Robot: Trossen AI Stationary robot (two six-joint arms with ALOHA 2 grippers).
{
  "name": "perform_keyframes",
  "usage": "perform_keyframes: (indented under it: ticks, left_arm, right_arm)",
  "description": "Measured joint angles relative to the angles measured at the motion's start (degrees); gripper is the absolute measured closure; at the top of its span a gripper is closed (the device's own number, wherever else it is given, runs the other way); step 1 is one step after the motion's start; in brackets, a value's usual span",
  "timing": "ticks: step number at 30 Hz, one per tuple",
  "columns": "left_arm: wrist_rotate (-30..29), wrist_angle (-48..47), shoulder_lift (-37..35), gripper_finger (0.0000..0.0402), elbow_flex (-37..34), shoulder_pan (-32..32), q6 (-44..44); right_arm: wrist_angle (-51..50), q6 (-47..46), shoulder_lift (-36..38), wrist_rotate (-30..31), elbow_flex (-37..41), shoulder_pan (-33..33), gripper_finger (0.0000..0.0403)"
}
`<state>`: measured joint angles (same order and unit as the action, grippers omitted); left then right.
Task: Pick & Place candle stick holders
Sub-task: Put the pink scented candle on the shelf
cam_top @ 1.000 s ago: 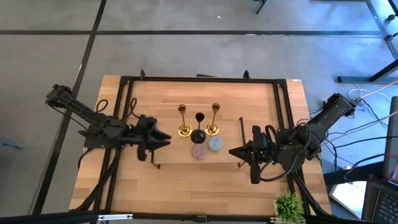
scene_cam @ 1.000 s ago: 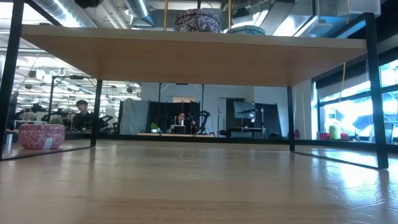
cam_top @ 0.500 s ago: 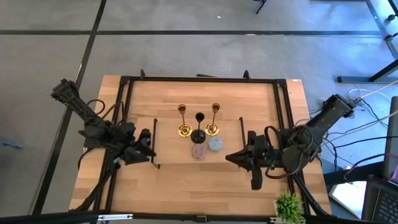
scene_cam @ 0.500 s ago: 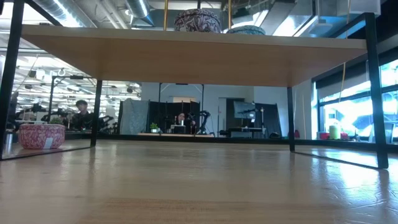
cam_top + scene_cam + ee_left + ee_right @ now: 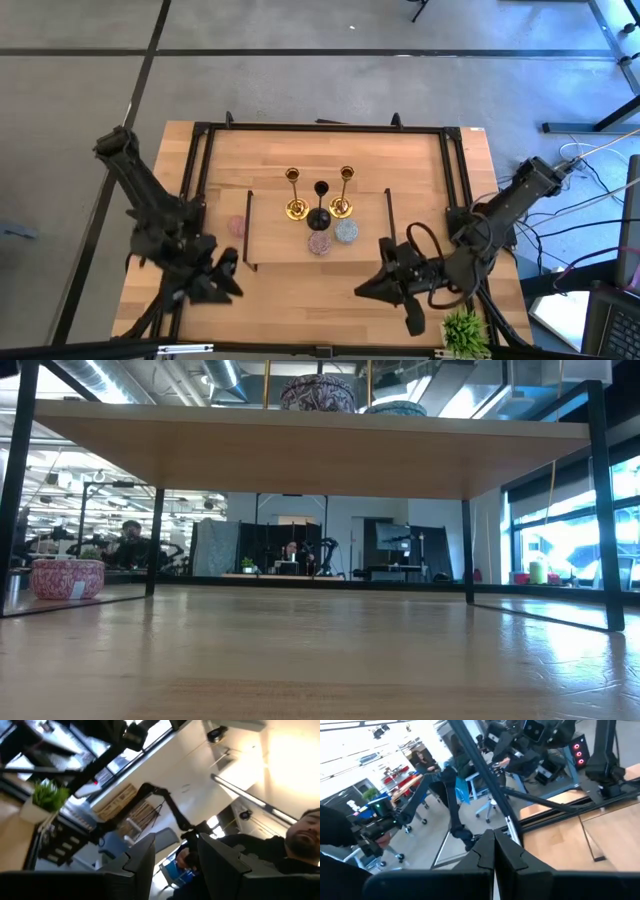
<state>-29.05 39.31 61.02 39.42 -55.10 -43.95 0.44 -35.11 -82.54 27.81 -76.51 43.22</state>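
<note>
Two gold candle stick holders (image 5: pixel 294 195) (image 5: pixel 345 191) and a black one (image 5: pixel 319 210) stand on their round feet on the raised wooden board (image 5: pixel 280 248). The mauve round (image 5: pixel 319 243) and the pale blue round (image 5: pixel 346 231) sit in front of them. The pink round (image 5: pixel 236 226) rests on the table left of the board's left rail; it also shows in the low view (image 5: pixel 67 577). My left gripper (image 5: pixel 230 276) is open and empty near the table's near-left corner. My right gripper (image 5: pixel 362 290) is shut and empty near the near edge.
The board stands on black legs (image 5: pixel 155 540) above the table, with black rails (image 5: pixel 388 215) at its ends. A small green plant (image 5: pixel 465 328) stands at the near right corner. Bare table (image 5: pixel 300 300) lies between the grippers. People show in the room beyond.
My left gripper has drawn back from the board's left rail toward the table's near-left corner, uncovering the pink round, which stays on the table. My right gripper has drawn back from the board's right rail toward the near edge.
</note>
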Motion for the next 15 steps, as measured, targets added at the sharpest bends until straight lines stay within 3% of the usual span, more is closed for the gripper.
perform_keyframes:
  ticks: [8, 11, 15]
  left_arm:
    - [-12.06, -3.46, 12.69, 0.0258, 11.74, -4.41, -1.92]
    - [-19.36, -13.52, 14.78, 0.0258, 16.48, -5.57, -3.36]
    - [-29.44, -32.67, 15.8, 0.0258, 23.05, -7.76, -12.02]
  right_arm:
    - [-0.54, 3.81, 0.02, -0.18, 0.0, 2.74, 0.0394]
    - [-2.18, 6.44, 0.02, -0.17, 0.0, 3.59, 0.0392]
    - [-3.27, 7.97, 0.02, 0.03, 0.0, 4.08, 0.039]
